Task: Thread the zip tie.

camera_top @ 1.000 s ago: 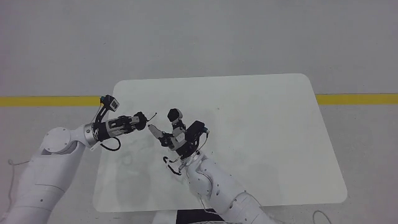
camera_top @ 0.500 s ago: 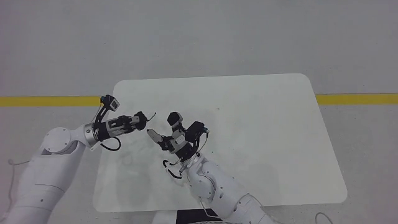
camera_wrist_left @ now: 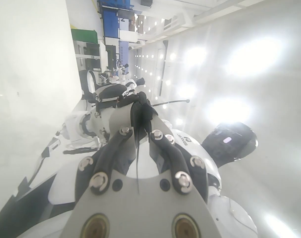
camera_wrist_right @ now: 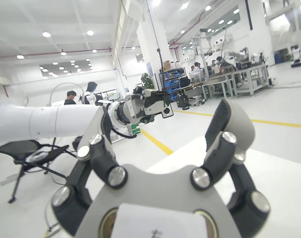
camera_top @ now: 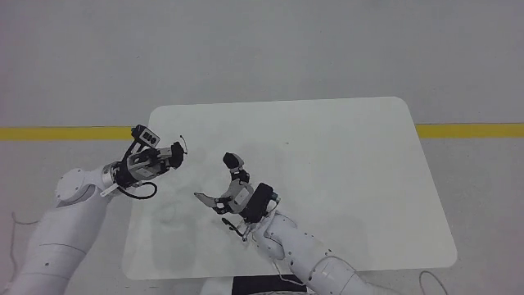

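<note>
A thin black zip tie (camera_wrist_left: 165, 104) is pinched in my left gripper (camera_wrist_left: 141, 105), which is shut on it. One end sticks out past the fingertips and the strap runs back between the fingers. In the top view the left gripper (camera_top: 175, 154) hangs over the table's left edge, with the zip tie (camera_top: 182, 140) curling up from it. My right gripper (camera_top: 218, 182) is open with nothing in it, apart from the left one, nearer the table's front. In the right wrist view the right gripper (camera_wrist_right: 162, 122) has its fingers spread, with the left gripper (camera_wrist_right: 154, 105) beyond them.
The white table (camera_top: 344, 156) is bare to the right of both arms. Yellow floor lines (camera_top: 475, 129) run past it. A black folding chair (camera_wrist_right: 34, 154) stands on the floor beside the table.
The two grippers have drawn apart. The left one rose with the zip tie, and the right one dropped toward the table's front with its fingers spread wider.
</note>
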Robot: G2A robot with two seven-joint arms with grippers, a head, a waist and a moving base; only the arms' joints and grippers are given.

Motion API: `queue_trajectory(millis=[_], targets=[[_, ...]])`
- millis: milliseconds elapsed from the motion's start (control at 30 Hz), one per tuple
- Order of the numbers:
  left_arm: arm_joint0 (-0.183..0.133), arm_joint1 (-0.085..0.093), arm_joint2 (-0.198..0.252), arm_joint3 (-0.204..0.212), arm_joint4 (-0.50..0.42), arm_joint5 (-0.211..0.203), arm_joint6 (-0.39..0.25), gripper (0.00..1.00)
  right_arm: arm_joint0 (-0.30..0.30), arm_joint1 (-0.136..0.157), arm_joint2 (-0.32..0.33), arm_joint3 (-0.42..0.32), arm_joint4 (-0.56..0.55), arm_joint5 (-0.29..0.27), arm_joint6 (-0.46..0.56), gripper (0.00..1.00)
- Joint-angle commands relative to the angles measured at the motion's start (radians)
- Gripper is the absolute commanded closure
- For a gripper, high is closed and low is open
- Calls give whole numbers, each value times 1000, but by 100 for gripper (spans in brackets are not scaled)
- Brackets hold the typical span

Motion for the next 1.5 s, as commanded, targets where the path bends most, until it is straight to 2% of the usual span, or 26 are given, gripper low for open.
queue_trajectory(millis=[0,67,367,400,433,500,533,600,667,700,867,933,1133,1400,1433,1467], targets=[[-5,-3,6,5,-26,14,-7,100,17,-6,-14,25,-62,67,-32,0],[-7,-5,11,2,-33,15,-7,100,43,-14,-27,51,-123,158,-50,0],[-8,-5,11,1,-25,8,-1,100,46,-16,-31,54,-128,164,-58,0],[-8,-5,12,0,-26,11,6,100,46,-16,-31,54,-128,164,-58,0],[-3,-7,20,-13,-32,31,27,100,46,-16,-31,54,-128,164,-58,0],[5,-9,26,-25,-43,52,42,100,58,-11,-37,37,-151,225,-35,0],[10,-10,30,-29,-59,68,47,100,67,-7,-47,40,-151,278,-39,0],[16,-12,35,-37,-77,92,49,100,104,6,-102,59,-151,418,-20,0],[19,-14,38,-42,-84,108,58,100,150,19,-185,77,-151,541,12,0],[20,-14,38,-43,-86,113,64,100,168,24,-214,82,-151,572,33,0],[25,-16,34,-49,-95,123,84,100,229,46,-245,74,-151,572,82,0],[25,-16,33,-51,-91,125,86,100,229,53,-241,54,-151,572,62,0],[25,-16,33,-52,-87,123,85,100,229,53,-241,54,-151,572,62,0],[25,-16,33,-52,-87,123,85,100,244,58,-241,43,-151,572,116,0],[25,-16,33,-52,-87,123,85,100,246,58,-242,44,-151,572,122,11],[25,-16,33,-52,-87,123,85,100,249,58,-244,45,-151,572,130,16]])
